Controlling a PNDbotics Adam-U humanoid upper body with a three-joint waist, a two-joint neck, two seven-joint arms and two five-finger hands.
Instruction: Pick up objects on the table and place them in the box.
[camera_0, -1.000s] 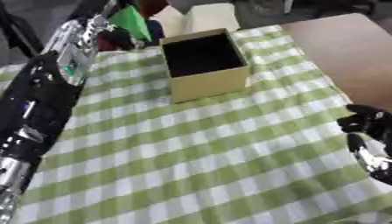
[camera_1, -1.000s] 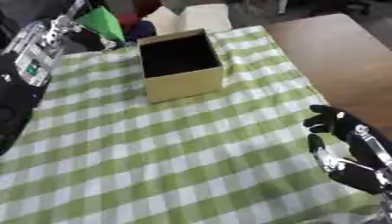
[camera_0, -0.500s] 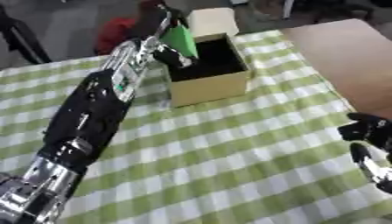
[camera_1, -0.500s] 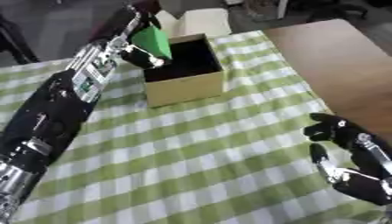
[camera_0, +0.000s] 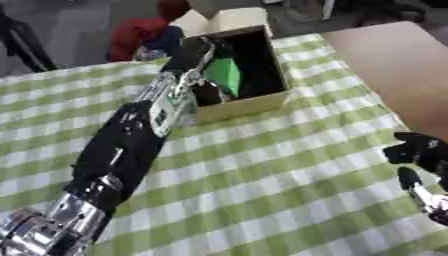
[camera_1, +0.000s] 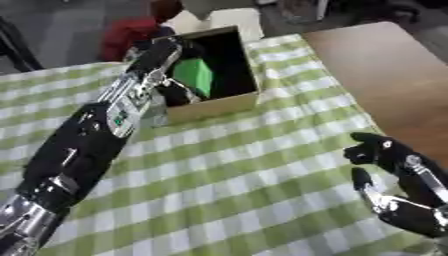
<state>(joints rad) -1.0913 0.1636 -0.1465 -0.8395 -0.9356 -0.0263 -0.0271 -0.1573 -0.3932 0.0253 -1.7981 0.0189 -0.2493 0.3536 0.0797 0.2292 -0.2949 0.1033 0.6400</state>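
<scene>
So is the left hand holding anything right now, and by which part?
No: the left hand has opened to let go of a green object inside the open box. The right hand holds nothing.

The counter showed bare brown wood with a dull, smooth finish at the right, and the rest lay under a matt woven cloth checked in green and white. The box looked like plain tan cardboard, unglossed, dark inside, and the object being let go inside it by the left hand was a smooth green piece, perhaps plastic. Both arms wore glossy black shells with silver metal at the joints, and the right hand had shiny black casing with pale metal along its fingers.
</scene>
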